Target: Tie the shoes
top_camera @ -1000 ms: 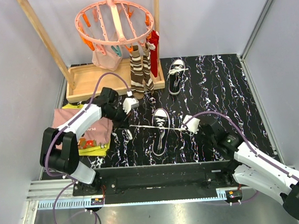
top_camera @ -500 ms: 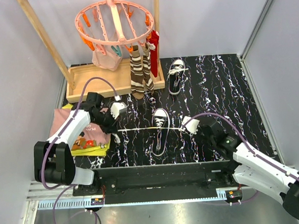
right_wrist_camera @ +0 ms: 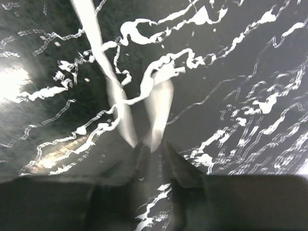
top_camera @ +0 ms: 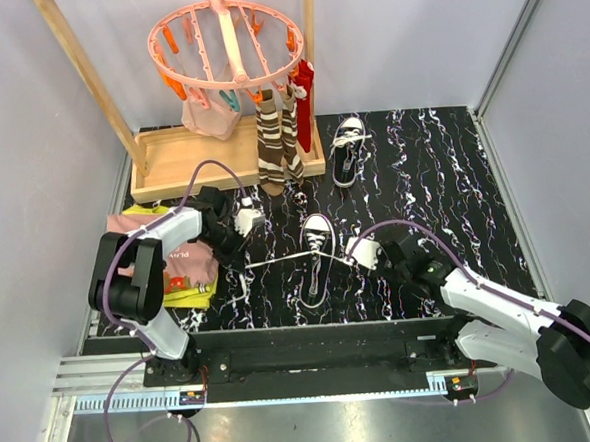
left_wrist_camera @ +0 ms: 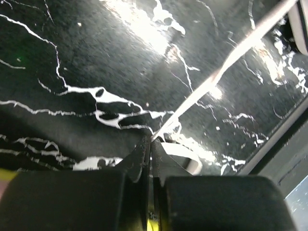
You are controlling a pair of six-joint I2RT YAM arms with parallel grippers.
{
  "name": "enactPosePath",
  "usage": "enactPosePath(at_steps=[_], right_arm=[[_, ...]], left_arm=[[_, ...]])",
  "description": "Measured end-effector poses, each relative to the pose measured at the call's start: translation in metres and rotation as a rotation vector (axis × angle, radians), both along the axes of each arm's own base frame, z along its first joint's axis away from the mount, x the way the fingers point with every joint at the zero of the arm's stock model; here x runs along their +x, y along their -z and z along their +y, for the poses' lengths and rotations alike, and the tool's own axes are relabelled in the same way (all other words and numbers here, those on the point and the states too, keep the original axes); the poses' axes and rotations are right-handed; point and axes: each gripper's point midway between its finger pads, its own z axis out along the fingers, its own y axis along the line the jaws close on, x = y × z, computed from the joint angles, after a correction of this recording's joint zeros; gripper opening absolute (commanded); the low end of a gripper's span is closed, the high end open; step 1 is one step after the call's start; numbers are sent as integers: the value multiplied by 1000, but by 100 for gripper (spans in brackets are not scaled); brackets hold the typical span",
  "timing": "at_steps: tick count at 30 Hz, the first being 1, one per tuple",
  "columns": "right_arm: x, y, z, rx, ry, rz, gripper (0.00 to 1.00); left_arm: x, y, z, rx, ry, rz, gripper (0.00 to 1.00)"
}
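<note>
Black canvas sneaker point(top_camera: 316, 242) lies on the desk point(top_camera: 452, 171); our left claw point(left_wrist_camera: 150, 144) and right claw point(right_wrist_camera: 150, 147) each clench one white lace end point(top_camera: 277, 261), stretched outward, likely to tighten the crossing.

Under the left gripper point(left_wrist_camera: 150, 143) the tabletop point(left_wrist_camera: 72, 53) — black with white veins, smooth, glossy, bright glare patches. From its tips runs the lace point(left_wrist_camera: 240, 48): white, flat, matt cloth. Fingers point(left_wrist_camera: 137, 163) dark matt plastic. Between it and the right gripper point(top_camera: 352, 253), the shoe point(top_camera: 315, 252) — matt black canvas, smooth white rubber toe.

Left pincer point(left_wrist_camera: 150, 140), right pincer point(right_wrist_camera: 151, 147): both closed.
</note>
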Motion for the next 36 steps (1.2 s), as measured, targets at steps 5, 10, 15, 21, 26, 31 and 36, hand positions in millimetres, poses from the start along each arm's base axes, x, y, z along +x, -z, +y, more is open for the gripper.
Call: enactPosePath(at_steps=[5, 10, 15, 21, 26, 31, 36], right_arm=[[-1, -5, 7, 36, -8, 20, 76], [3, -41, 17, 126, 16, -15, 92], [5, -117, 27, 345, 61, -144, 100], [-7, -169, 46, 558, 32, -150, 100], [-9, -145, 64, 537, -15, -28, 100], [-9, -105, 69, 433, -28, 92, 98], [-14, -91, 68, 396, -45, 134, 97]], left_arm=[[2, 4, -4, -4, -21, 14, 38], [10, -20, -7, -57, -12, -87, 49], [20, -100, -2, -150, 11, -469, 76], [8, -183, -12, -273, 117, -854, 89], [3, -170, -26, -308, 235, -843, 81], [-8, -114, -63, -271, 412, -671, 65], [-10, -60, -77, -204, 461, -492, 49]])
